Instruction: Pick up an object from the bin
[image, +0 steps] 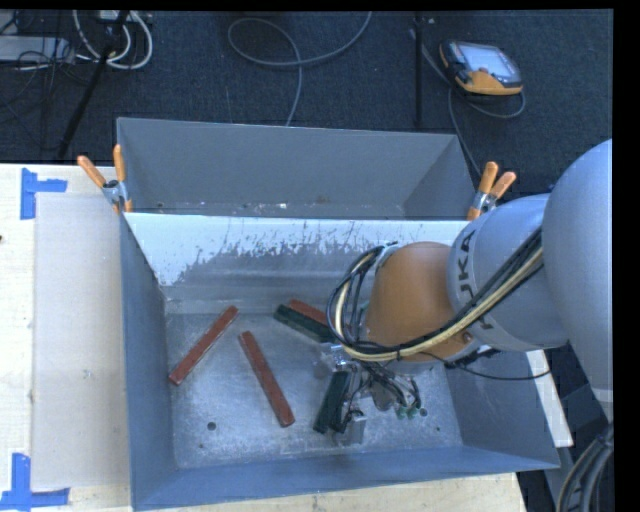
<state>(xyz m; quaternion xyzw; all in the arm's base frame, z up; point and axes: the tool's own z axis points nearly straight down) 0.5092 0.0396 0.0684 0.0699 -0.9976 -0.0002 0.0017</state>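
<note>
Bin (146, 420): grey metal, floor mostly bare and speckled.

Arm: enters from the right, with its orange cover (415, 292) and looped cables (348, 300) over the floor's right half.

Gripper (346, 412): low over the front-right floor, pointing down. From this angle I cannot tell whether it is spread or pressed together, and nothing can be confirmed as held.

Contents: the nearest item is a dark green bar (298, 319), lying just behind and left of the gripper with its right end hidden under the cables. A reddish-brown strip (309, 309) lies against its far side. Two more brown sticks lie apart on the left floor. The near brown stick (266, 379) slants towards the front wall and the far brown stick (203, 345) lies near the left wall.
</note>
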